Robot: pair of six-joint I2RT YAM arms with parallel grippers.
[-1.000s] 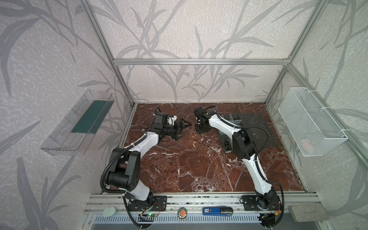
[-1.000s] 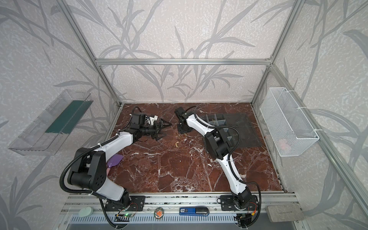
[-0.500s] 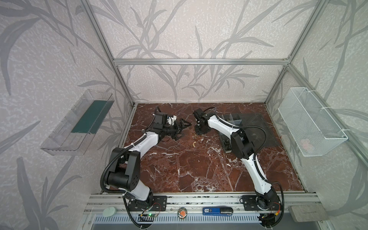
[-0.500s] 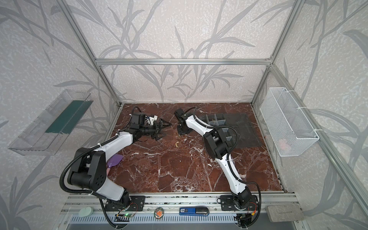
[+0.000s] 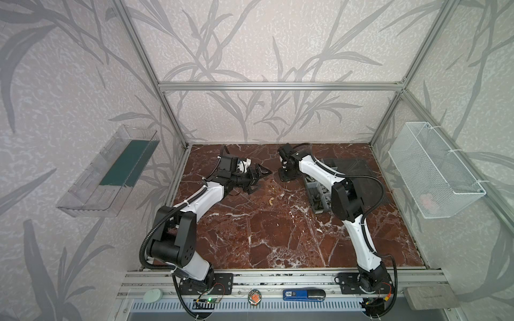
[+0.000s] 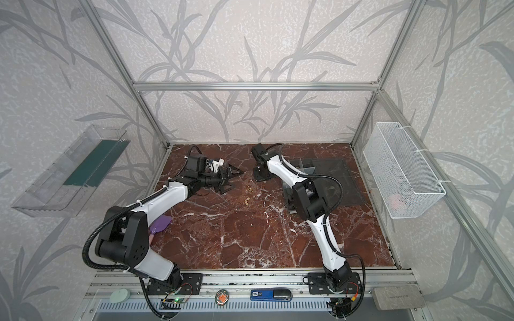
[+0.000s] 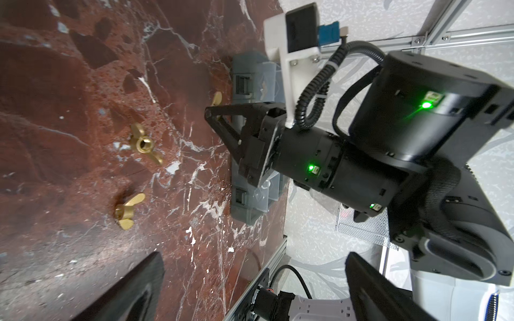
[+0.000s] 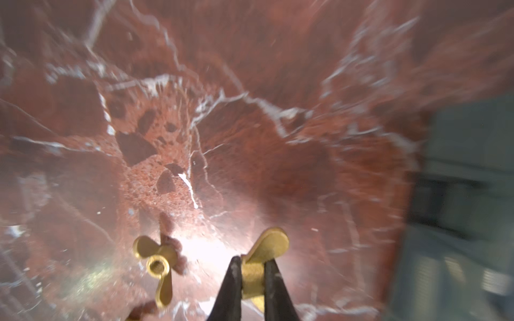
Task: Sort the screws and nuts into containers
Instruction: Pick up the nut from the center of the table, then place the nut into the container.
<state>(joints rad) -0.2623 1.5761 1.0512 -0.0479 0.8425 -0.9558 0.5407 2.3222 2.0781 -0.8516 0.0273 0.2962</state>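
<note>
The right pincer (image 8: pixel 252 261) is clamped on 1 brass wing nut (image 8: pixel 274 243) low over the counter (image 5: pixel 278 236). The box (image 5: pixel 317 207) lies to its right, nearer the robot's base, so the right arm is closer. The left pincer (image 5: pixel 261 182) stands apart, empty.

White arm links (image 5: pixel 207 194), black joints (image 5: pixel 178 239), corrugated cables (image 5: pixel 142 250)

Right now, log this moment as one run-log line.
right gripper: shut on brass wing nut | left gripper: open, empty | two loose wing nuts on marble table | organizer box: lid open
</note>
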